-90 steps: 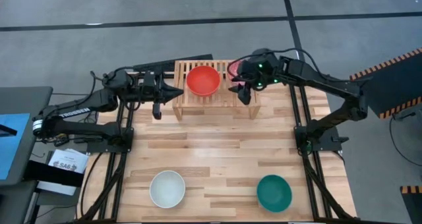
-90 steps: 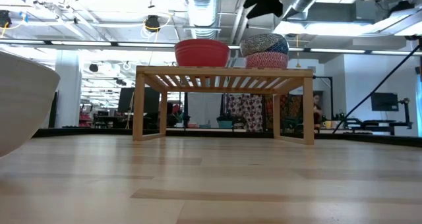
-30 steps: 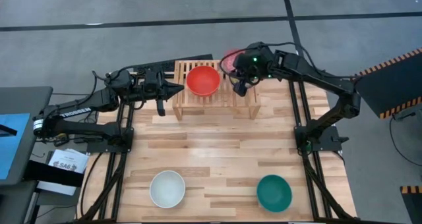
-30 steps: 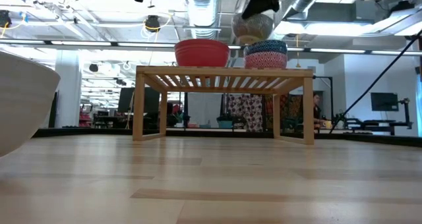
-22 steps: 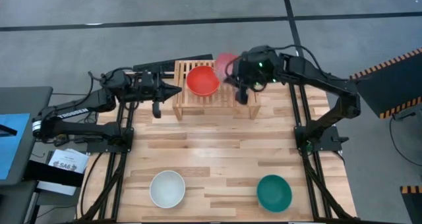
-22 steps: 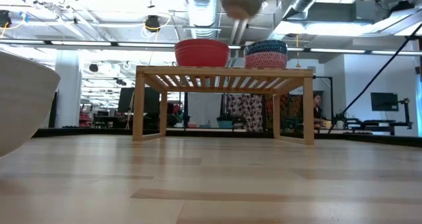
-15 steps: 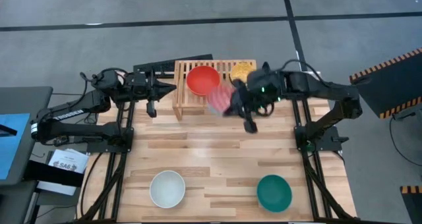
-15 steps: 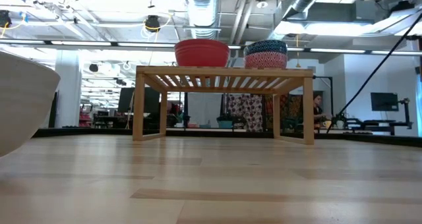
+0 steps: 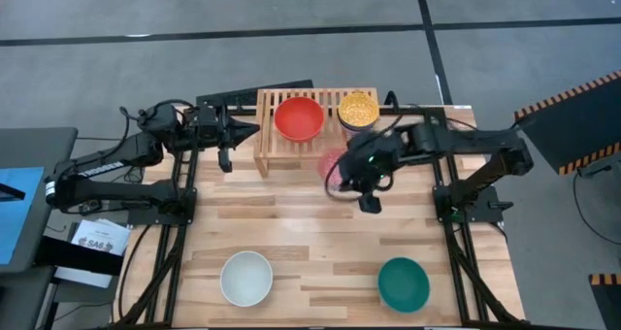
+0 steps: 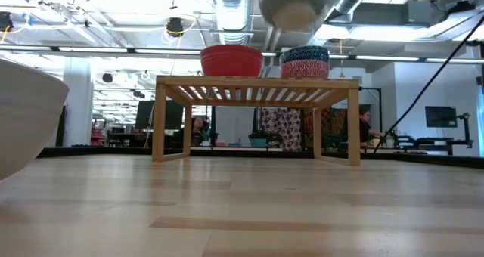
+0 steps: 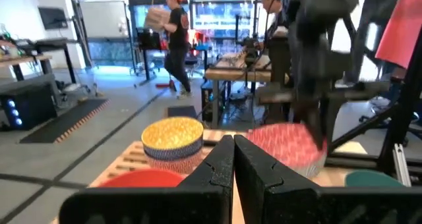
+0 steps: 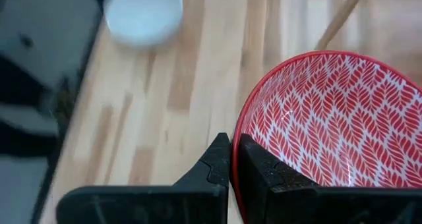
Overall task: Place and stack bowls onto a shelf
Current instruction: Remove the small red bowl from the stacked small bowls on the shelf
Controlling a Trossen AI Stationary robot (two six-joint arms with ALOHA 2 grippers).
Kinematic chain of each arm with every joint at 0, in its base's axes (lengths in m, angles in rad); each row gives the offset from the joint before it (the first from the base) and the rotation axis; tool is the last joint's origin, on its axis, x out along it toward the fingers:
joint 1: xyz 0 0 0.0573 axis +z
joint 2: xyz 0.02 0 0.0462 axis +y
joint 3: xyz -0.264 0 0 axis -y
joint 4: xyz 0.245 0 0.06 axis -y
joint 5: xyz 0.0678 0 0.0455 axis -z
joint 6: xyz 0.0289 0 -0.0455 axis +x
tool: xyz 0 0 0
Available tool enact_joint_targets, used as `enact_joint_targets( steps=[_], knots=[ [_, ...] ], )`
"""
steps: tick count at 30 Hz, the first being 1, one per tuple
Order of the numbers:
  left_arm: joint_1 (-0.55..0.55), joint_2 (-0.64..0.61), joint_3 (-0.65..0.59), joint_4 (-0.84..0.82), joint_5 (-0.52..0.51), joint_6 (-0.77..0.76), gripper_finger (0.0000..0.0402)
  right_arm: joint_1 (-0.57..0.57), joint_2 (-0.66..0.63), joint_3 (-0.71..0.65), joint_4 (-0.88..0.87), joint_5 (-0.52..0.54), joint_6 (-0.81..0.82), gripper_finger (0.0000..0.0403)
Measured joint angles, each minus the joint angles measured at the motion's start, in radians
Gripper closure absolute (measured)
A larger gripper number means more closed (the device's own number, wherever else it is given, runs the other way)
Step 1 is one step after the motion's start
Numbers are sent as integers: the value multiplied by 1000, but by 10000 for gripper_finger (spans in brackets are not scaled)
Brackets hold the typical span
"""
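Lifted off the shelf (image 9: 291,144), pink-red patterned bowl (image 12: 333,132) faces up in right end effector (image 12: 229,159)

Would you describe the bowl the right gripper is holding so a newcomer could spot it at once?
Start at the wooden shelf at the table's far edge. Just in front of it, the right gripper holds the pink-red patterned bowl by its rim. It alone is held in the air and has a white leaf pattern inside.

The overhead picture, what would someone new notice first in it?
The right gripper holds a pink-red patterned bowl by its rim, in the air just in front of the shelf. On the shelf sit a plain red bowl and a yellow patterned bowl topping a stack.
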Motion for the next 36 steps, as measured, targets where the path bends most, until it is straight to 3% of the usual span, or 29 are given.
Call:
enact_joint_targets(
  steps=[5, 12, 25, 36],
  knots=[
    [0, -2, 0, 3, 0, -6, 401, 31, 2, -214, 161, -69, 37, 366],
    [0, -1, 0, 5, -19, -7, 401, 48, 35, -412, 340, 11, 74, 366],
    [0, -1, 0, 1, -19, -23, 401, 76, 270, -433, 589, 107, 73, 366],
    [0, -1, 0, 0, -11, -27, 401, 73, 370, -429, 675, 118, 39, 364]
  ],
)
